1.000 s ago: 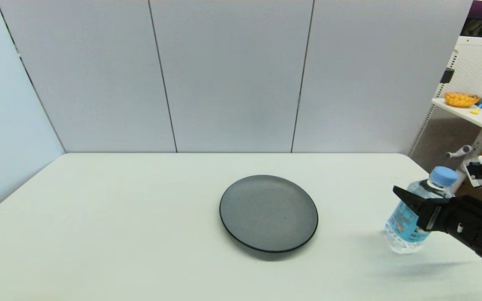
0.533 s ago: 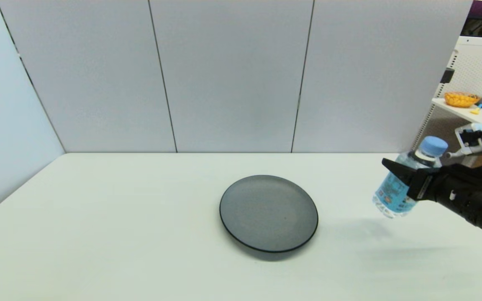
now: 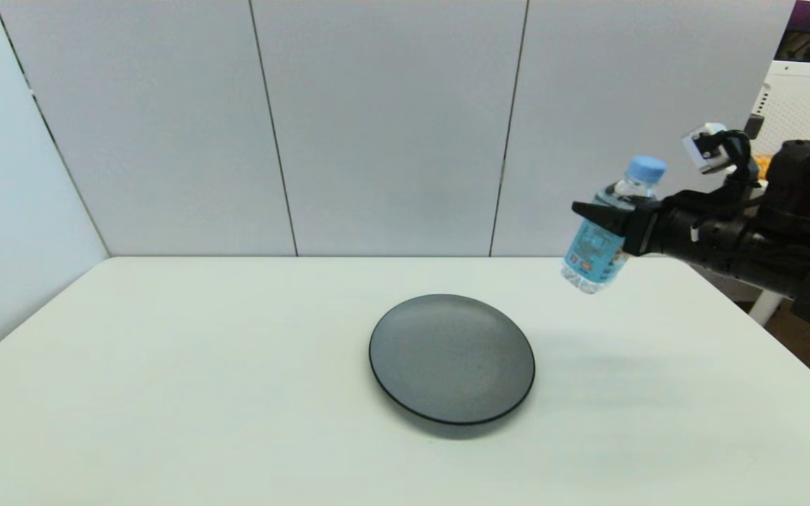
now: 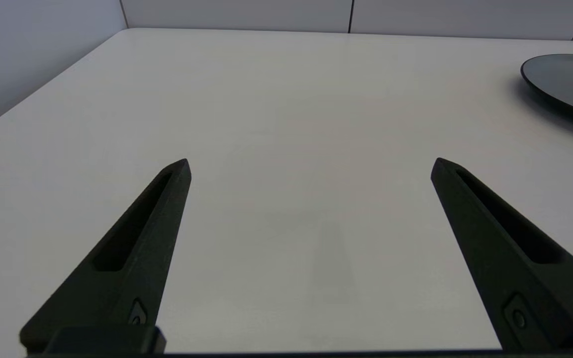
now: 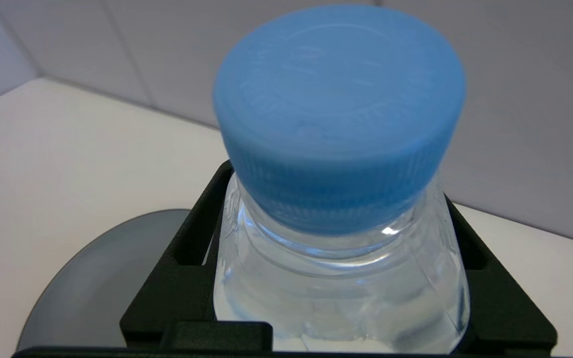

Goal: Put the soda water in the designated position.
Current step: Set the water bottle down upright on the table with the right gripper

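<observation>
Your right gripper (image 3: pixel 605 221) is clamped on the bottle (image 3: pixel 600 239), one finger pressed to each side of its upper body just under the shoulder. The bottle hangs in the air, well clear of the table (image 3: pixel 236 393), out past the right side of the plate (image 3: pixel 451 358) and toward the table's far right corner. It tilts a little, with the blue cap (image 3: pixel 644 169) leaning toward the arm and the base swung out toward the table's middle. In the right wrist view, the cap (image 5: pixel 338 114) fills about a quarter of the picture, the clear shoulder of the bottle (image 5: pixel 341 288) sits between the two black fingers (image 5: pixel 177 278), and part of the plate (image 5: pixel 102 278) shows beneath on the white table (image 5: pixel 67 164). Your left gripper (image 4: pixel 311 166) does not appear in the head view; its own camera shows the two fingers spread wide apart with nothing between them, low over bare table (image 4: pixel 266 99), with the plate's rim (image 4: pixel 565 82) off to one side. The plate has nothing on it.
</observation>
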Controlling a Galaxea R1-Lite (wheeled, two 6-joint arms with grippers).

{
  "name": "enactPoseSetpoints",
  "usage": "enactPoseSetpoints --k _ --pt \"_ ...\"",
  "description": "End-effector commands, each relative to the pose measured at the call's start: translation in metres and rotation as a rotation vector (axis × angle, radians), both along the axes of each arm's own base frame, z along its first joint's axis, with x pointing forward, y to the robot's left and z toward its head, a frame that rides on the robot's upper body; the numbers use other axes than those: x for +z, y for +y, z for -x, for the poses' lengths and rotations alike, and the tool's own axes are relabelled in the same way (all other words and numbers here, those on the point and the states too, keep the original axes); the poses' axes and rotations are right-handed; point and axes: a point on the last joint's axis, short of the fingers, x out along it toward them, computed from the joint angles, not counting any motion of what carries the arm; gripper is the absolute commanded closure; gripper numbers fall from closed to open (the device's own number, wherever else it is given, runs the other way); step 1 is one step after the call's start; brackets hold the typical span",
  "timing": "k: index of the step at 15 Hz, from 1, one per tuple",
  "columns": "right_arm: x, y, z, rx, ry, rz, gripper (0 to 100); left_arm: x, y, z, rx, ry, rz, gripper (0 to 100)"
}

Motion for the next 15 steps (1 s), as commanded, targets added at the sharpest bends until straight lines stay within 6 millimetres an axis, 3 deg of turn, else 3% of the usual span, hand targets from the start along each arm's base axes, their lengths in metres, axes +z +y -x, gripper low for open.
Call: enactPoseSetpoints --k 1,10,15 --pt "-0.006 0.03 -0.038 0.124 0.023 0.021 100 0.0 0.0 0.0 0.0 0.0 0.0 0" --pt "-0.025 0.087 -0.09 0.308 0.08 0.105 100 0.0 0.0 0.0 0.0 0.0 0.0 0" --pt "-0.031 0.101 -0.117 0.322 0.092 0.107 100 0.0 0.0 0.0 0.0 0.0 0.0 0"
